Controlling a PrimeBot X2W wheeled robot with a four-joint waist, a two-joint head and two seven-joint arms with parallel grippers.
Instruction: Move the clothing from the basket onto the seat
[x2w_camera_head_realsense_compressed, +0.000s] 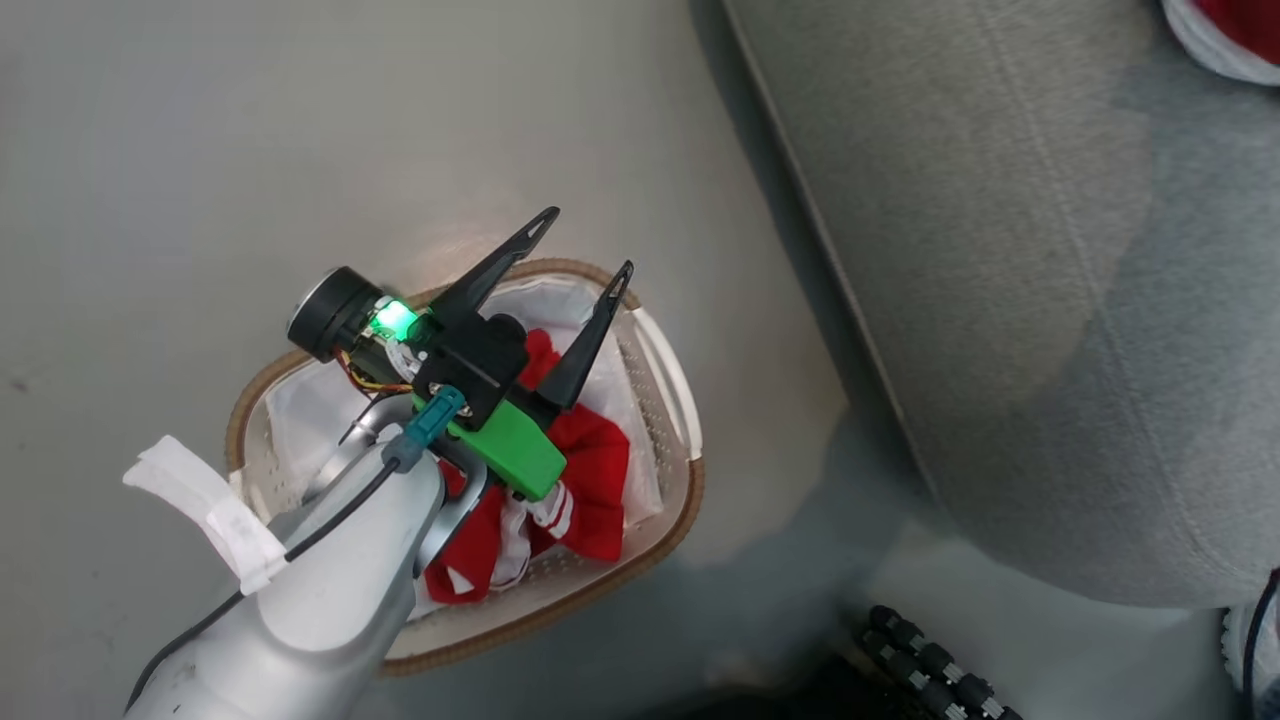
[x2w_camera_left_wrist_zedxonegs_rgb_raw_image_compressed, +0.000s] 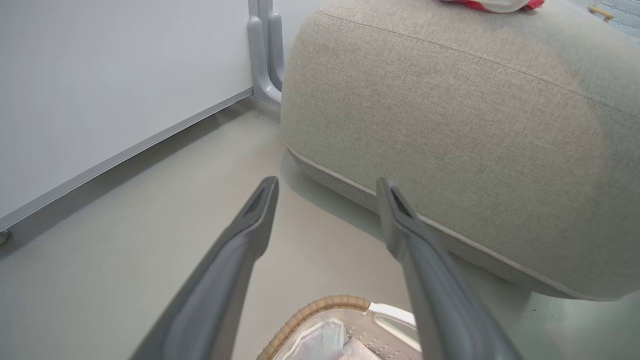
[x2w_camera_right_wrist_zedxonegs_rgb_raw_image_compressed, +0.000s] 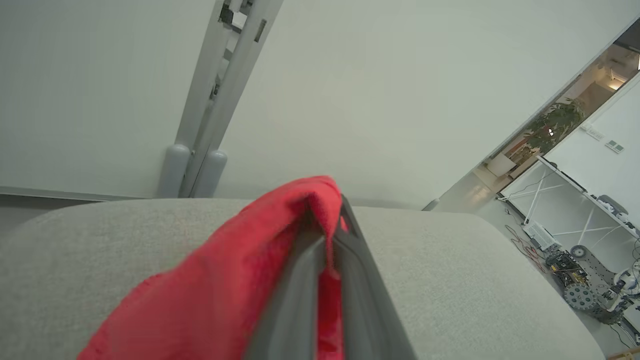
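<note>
The oval white basket (x2w_camera_head_realsense_compressed: 672, 372) with its brown woven rim stands on the floor at lower left, its near end also low in the left wrist view (x2w_camera_left_wrist_zedxonegs_rgb_raw_image_compressed: 320, 306). Red clothing (x2w_camera_head_realsense_compressed: 592, 470) with white trim lies bunched inside it on the white liner. My left gripper (x2w_camera_head_realsense_compressed: 590, 243) hovers over the basket, open, nothing between its fingers (x2w_camera_left_wrist_zedxonegs_rgb_raw_image_compressed: 260, 210). The grey seat (x2w_camera_head_realsense_compressed: 1000, 250) fills the right side. My right gripper (x2w_camera_right_wrist_zedxonegs_rgb_raw_image_compressed: 332, 210) is shut on a red garment (x2w_camera_right_wrist_zedxonegs_rgb_raw_image_compressed: 225, 285) above the seat (x2w_camera_right_wrist_zedxonegs_rgb_raw_image_compressed: 450, 270).
A white wall panel and a grey post foot (x2w_camera_left_wrist_zedxonegs_rgb_raw_image_compressed: 265, 55) stand behind the seat. Dark ribbed robot parts (x2w_camera_head_realsense_compressed: 930, 660) show on the floor at the lower right. A workshop bench with cables and wheeled gear (x2w_camera_right_wrist_zedxonegs_rgb_raw_image_compressed: 575, 240) lies far off to the right.
</note>
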